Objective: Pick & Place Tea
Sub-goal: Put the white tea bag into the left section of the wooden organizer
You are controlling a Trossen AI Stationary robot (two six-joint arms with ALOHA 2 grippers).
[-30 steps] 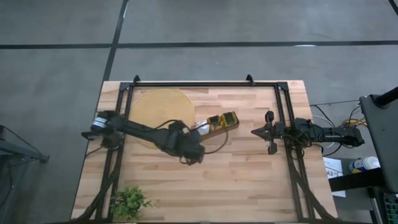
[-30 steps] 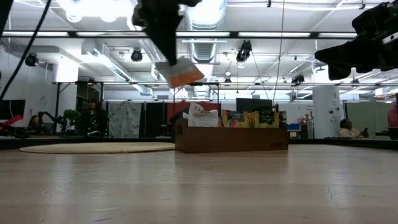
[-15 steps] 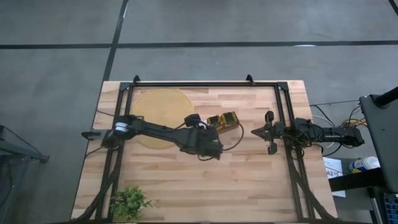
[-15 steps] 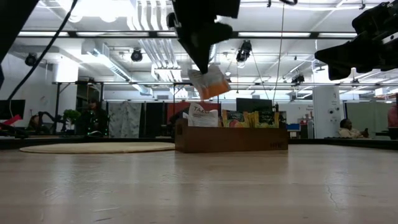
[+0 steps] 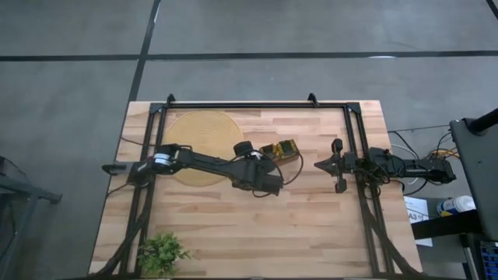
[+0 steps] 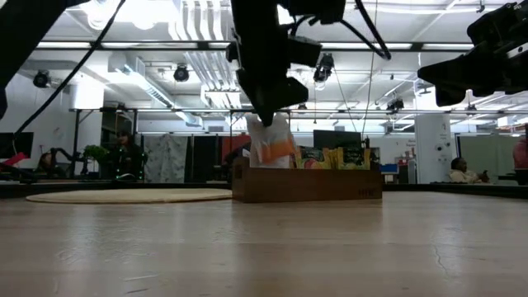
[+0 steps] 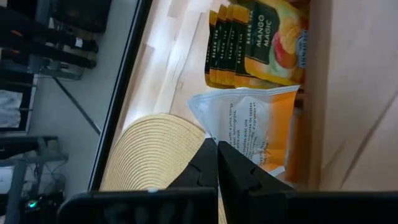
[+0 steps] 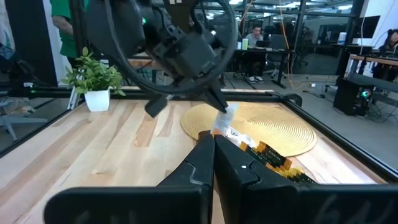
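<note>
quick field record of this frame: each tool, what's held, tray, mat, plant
left tool: shut on white-and-orange sachet, low over the tray's end nearest the mat
right tool: shut, empty, waiting at the table's right side
wooden tray: mid-table, green-and-yellow sachets standing in it
round woven mat: left of the tray
plant: near-left corner

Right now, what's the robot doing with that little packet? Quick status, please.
Left gripper shut on white-and-orange tea sachet, lowering it at the wooden tray's end. Right gripper shut, parked at the right. Nothing blocking.
</note>
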